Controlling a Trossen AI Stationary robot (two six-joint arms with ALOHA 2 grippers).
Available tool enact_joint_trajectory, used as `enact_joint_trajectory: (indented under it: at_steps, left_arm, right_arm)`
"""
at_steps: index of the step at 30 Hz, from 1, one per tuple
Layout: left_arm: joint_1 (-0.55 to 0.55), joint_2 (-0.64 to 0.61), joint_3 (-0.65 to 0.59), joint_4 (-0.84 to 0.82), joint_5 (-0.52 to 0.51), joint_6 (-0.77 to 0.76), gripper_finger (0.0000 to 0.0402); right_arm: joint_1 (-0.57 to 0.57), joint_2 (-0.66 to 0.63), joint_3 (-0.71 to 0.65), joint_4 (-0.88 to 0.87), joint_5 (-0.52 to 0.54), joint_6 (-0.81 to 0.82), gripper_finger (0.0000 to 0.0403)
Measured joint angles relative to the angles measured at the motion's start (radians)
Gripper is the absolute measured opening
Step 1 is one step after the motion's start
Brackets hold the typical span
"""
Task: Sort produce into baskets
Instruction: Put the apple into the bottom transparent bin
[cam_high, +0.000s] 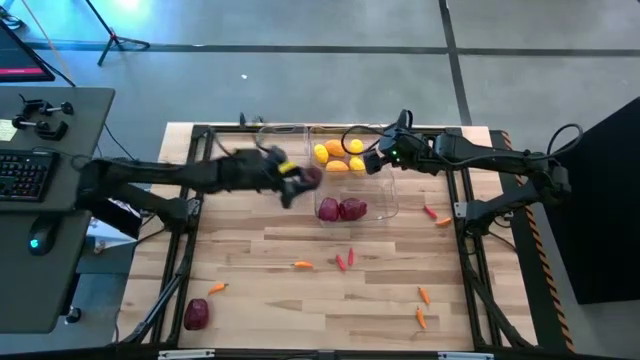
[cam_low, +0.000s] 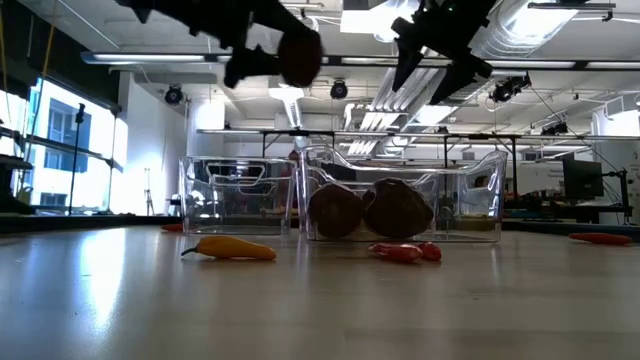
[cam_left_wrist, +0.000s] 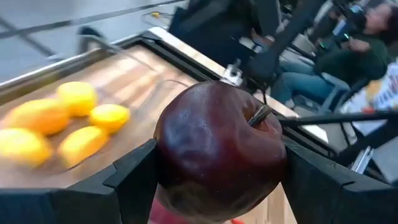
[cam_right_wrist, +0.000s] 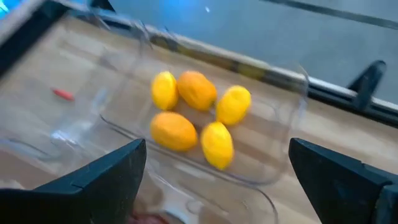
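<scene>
Pale wooden planks make up the table (cam_high: 300, 300), with grey floor beyond it at the top of the high view. Upper centre of that frame holds the clear baskets: one basket (cam_high: 340, 150) contains five yellow and orange fruits (cam_high: 338, 156), and the basket below it (cam_high: 345, 208) holds two dark red rounds (cam_high: 341, 209); a third basket (cam_low: 238, 195) at left centre of the low view looks empty. The left gripper (cam_high: 300, 183) hovers over the baskets, its fingers part-open and clamped on a dark red apple (cam_left_wrist: 219, 150), stem up, which fills the left wrist view. The right gripper (cam_high: 376, 160) hangs wide open over the yellow fruit basket, holding nothing. The high view shows the loose peppers (cam_high: 345, 259) across the lower table and another dark red round (cam_high: 197, 314) at lower left. The low view shows a yellow-orange pepper (cam_low: 230, 248) lying before the baskets.
</scene>
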Motion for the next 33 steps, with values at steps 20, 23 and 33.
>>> enact_joint_trajectory:
  at_steps: [20,23,33]
  left_arm:
    - [0.058,0.254,0.126,0.103,0.11,0.083,0.0304]
    - [0.071,0.254,0.126,0.102,0.114,0.088,0.0338]
    - [0.083,0.194,0.191,-0.008,0.189,0.083,0.0376]
  right_arm:
    - [-0.002,-0.072,0.0,0.086,0.002,-0.027,0.0383]
    - [-0.002,-0.072,0.0,0.086,0.002,-0.027,0.0383]
    - [-0.002,-0.072,0.0,0.085,0.002,-0.034,0.0383]
